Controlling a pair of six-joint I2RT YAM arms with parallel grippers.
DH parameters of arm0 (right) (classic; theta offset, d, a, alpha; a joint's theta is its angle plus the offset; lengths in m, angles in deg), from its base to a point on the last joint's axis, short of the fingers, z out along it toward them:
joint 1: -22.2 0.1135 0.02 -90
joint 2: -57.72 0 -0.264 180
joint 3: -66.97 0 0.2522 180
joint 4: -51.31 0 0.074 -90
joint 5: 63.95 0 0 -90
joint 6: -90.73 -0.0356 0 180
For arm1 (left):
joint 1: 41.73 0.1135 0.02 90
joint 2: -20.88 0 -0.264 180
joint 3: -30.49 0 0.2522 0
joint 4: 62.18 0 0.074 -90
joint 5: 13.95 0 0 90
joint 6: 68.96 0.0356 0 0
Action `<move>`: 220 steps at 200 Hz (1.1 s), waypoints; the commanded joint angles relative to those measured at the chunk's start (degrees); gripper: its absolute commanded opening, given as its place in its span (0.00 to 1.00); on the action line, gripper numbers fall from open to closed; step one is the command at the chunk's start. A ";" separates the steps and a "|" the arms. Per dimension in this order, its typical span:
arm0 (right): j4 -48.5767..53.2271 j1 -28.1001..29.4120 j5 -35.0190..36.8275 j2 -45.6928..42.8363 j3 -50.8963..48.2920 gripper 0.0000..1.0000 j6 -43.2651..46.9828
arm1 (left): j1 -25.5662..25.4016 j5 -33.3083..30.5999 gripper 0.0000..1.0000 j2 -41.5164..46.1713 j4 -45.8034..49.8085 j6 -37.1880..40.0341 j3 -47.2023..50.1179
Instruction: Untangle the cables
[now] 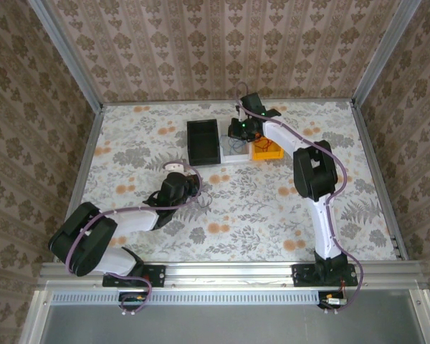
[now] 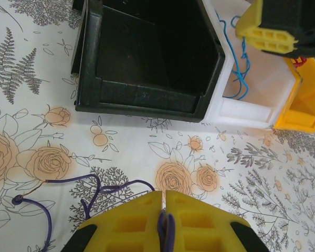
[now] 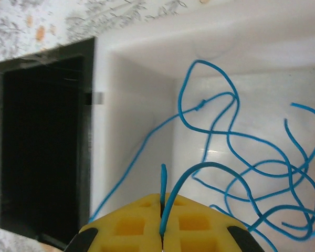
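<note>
Left tool point(image 2: 164, 202): clenched on the purple cable point(image 2: 97, 185), which is pinched in the seam between the two yellow pads. The free length runs left across the table point(image 1: 272, 208) in loose loops, with a bare copper end at the near left. It lies near the black bin point(image 2: 147, 58) but well apart from it.

Right tool point(image 3: 161, 210): clenched on one strand of the blue cable point(image 3: 220, 131), with a short tip standing up out of the seam. The rest lies in overlapping loops on the floor of the white bin point(image 3: 136, 105), with what looks like one small knot at the far side. I cannot tell how many separate blue strands there are. The white bin stands between the black bin and the yellow bin point(image 2: 304, 105), touching both.

Handling assessment: the wires appear very light, thin and limp, yet springy enough to hold their curls. A smooth jacket may slip through the pads under a pull. A tug on a crossed loop is likely to tighten it, not free it. The best hold is judged to be near a free end, drawn slowly along the strand's own run.
</note>
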 commanded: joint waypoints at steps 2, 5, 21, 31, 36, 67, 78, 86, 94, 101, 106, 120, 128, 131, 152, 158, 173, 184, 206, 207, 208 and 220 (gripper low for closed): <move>4.83 0.99 3.11 1.54 3.67 0.09 3.12 | -0.45 0.11 0.00 -0.67 0.00 1.81 -2.03; 5.06 1.08 3.33 1.54 4.05 0.10 3.42 | -0.44 0.18 0.00 -0.71 0.01 1.81 -2.10; 5.51 1.22 3.64 1.01 4.95 0.15 3.97 | -0.49 0.37 0.00 -0.82 0.16 2.20 -2.43; 5.14 1.31 4.10 0.08 5.04 0.20 4.04 | -0.47 0.38 0.00 -0.85 0.33 2.37 -2.60; 5.00 1.38 4.24 -0.37 5.12 0.21 4.11 | -0.48 0.44 0.00 -0.97 0.28 2.46 -2.76; 4.62 1.39 5.54 -2.99 5.30 0.30 4.46 | -0.62 0.81 0.00 -1.33 0.36 2.93 -3.13; 4.80 1.39 6.00 -3.72 5.30 0.35 4.60 | -0.74 0.82 0.00 -1.31 0.37 3.08 -3.22; 4.94 1.39 6.25 -4.18 5.30 0.37 4.80 | -0.79 0.86 0.00 -1.40 0.45 3.17 -3.26; 5.08 1.39 6.76 -4.79 5.06 0.39 4.95 | -0.84 0.90 0.00 -1.37 0.45 3.28 -3.35; 5.13 1.39 7.09 -5.49 4.66 0.40 5.16 | -0.84 0.90 0.00 -1.29 0.37 3.39 -3.40; 5.05 1.39 7.29 -6.16 4.22 0.40 5.23 | -0.80 0.90 0.00 -1.33 0.49 3.44 -3.43; 3.84 1.39 7.58 -8.79 2.06 0.41 5.53 | -0.84 0.99 0.00 -1.21 0.51 3.59 -3.48; 2.74 1.39 7.68 -10.88 0.07 0.42 5.69 | -0.79 1.16 0.00 -1.24 0.70 3.76 -3.52; 2.60 1.39 7.68 -11.71 -0.80 0.42 5.71 | -0.83 1.23 0.00 -1.16 0.78 3.83 -3.52; -0.95 1.41 7.91 -18.97 -8.34 0.43 6.24 | -0.86 2.38 0.00 -1.05 1.05 4.44 -3.78; -2.10 1.55 8.02 -21.36 -11.32 0.43 6.29 | -0.97 2.86 0.00 -1.05 1.10 4.72 -3.94; -5.41 2.04 8.03 -27.29 -19.33 0.43 5.84 | -1.33 4.00 0.00 -1.31 1.31 5.98 -4.38; -6.76 2.80 8.73 -31.24 -24.84 0.43 5.72 | -1.76 4.56 0.01 -1.57 1.58 6.83 -4.92; -7.95 4.96 10.99 -37.88 -34.06 0.43 5.03 | -2.35 6.88 0.09 -2.83 2.09 8.73 -7.02; -8.00 5.11 11.05 -38.16 -34.46 0.44 5.02 | -2.43 6.97 0.10 -2.87 2.19 8.81 -7.12; -8.03 5.23 11.21 -38.44 -34.84 0.44 4.97 | -2.47 7.06 0.10 -2.98 2.25 8.89 -7.26; -8.30 6.65 13.02 -41.61 -39.06 0.43 4.47 | -3.06 7.66 0.12 -3.90 2.75 9.82 -8.47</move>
